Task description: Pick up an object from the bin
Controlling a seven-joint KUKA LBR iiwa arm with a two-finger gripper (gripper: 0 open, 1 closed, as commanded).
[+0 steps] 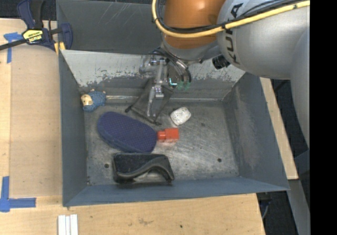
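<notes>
End effector [154, 111] hangs beside blue oval pad [125, 131], elongated upper-left to lower-right.

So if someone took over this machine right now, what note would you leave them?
Hand: down in the middle of the bin, toward the back wall. I see nothing held in it.
Nearest things: a white lump just to the view's right of the hand, an orange-red block in front of it, and a dark blue oval pad.
Farther off: a black curved strap at the front and a yellow-and-blue toy at the left.
Done: nothing picked yet.
Left: grasp one thing and lift it out.
</notes>
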